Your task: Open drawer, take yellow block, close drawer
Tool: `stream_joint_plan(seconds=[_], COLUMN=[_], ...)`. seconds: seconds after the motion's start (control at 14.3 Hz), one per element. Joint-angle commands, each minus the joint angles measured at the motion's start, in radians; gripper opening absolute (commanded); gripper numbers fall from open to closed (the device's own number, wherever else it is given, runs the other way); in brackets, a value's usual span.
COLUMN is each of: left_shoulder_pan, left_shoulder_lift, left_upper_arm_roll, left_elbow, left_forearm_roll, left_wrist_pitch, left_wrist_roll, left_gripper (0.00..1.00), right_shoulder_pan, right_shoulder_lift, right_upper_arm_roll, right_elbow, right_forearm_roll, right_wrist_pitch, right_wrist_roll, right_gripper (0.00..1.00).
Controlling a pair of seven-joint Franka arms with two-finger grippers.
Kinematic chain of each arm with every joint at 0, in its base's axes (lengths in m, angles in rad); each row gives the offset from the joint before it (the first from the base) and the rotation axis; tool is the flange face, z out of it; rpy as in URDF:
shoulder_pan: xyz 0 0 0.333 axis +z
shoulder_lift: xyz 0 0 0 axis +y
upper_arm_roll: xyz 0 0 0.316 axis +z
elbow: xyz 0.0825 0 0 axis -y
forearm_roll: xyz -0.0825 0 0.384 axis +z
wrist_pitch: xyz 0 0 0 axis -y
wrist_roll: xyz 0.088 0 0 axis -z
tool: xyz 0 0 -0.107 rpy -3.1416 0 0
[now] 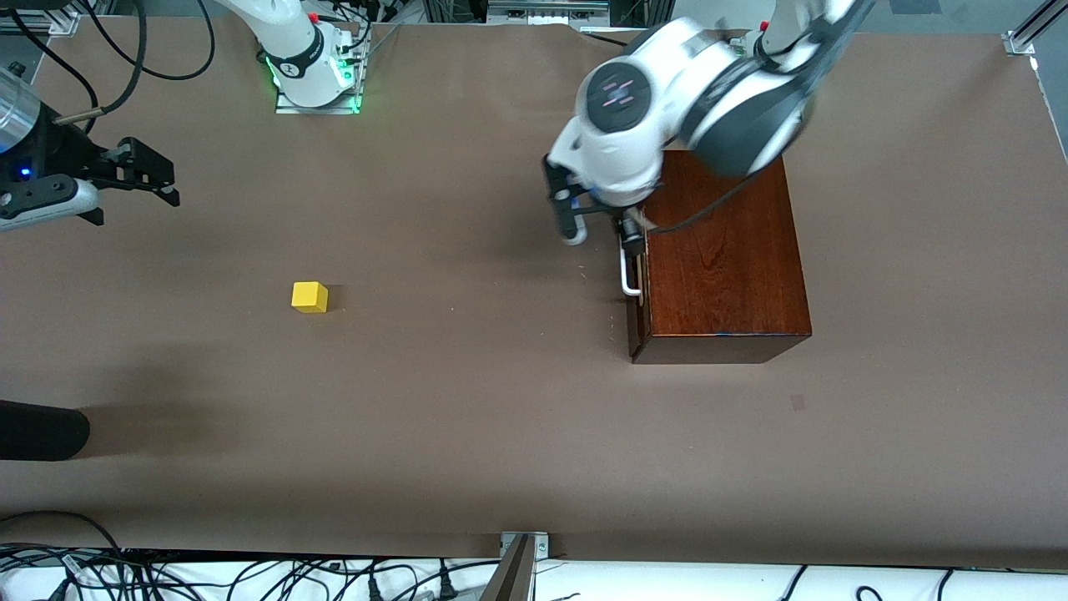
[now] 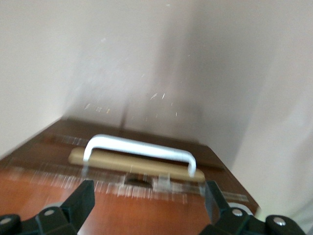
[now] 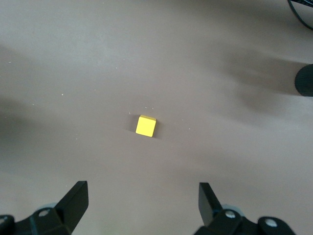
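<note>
High front camera overlooks table [image 1: 467,434]; wrist cameras look close.

Looked like a robotics lab: two Franka arms bolted to base plates [image 1: 317,104] on a table [image 1: 467,417] under brown covering, aluminium framing [image 1: 1025,33] at the corner, loose cables [image 1: 250,576] along the edge, camera bracket [image 1: 519,568] clamped there.

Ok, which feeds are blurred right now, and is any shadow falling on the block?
Left wrist view: motion-smeared across the drawer and its handle. Front view: left arm's upper link blurred. Right wrist view: sharp; yellow block evenly lit, soft shadows fall only on the table.
</note>
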Motion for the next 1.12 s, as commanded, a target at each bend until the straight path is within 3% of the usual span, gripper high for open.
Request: stream_joint_plan(seconds=[0.0, 0.35, 0.63, 0.77, 0.91, 1.05], left_shoulder_pan=[0.164, 0.408, 0.469, 0.407, 0.262, 0.184], left_shoulder_lift=[-0.099, -0.181, -0.181, -0.219, -0.268, -0.346], left_upper_arm_roll=[-0.007, 0.007, 0.042, 0.163, 0.353, 0.485], left_elbow=[-0.03, -0.007, 0.114, 0.105, 0.066, -0.037], left_forearm_roll=[-0.051, -0.048, -0.04, -0.048, -0.072, -0.109], left_wrist_pitch=[-0.059, -0.085, -0.215, -0.213, -0.176, -0.087], left_wrist_roll=[0.002, -0.061, -0.066, -0.168, -0.314, -0.43], left_gripper=[1.0, 1.0, 1.0, 1.0, 1.0, 1.0], right_shoulder_pan=[-0.008, -0.001, -0.008, -0.003, -0.008, -0.008], right_shoulder_lift=[0.007, 0.019, 0.03, 0.028, 0.03, 0.03], right_upper_arm_roll=[0.003, 0.006, 0.003, 0.006, 0.002, 0.003], right_elbow=[0.031, 0.031, 0.031, 0.031, 0.031, 0.031], right_forearm_roll=[-0.015, -0.047, -0.036, -0.039, -0.032, -0.033], right_wrist_pitch=[-0.017, -0.009, -0.009, -0.009, -0.007, -0.007], right_wrist_roll=[0.003, 0.013, 0.037, 0.036, 0.043, 0.043], right_gripper=[1.0, 1.0, 1.0, 1.0, 1.0, 1.0])
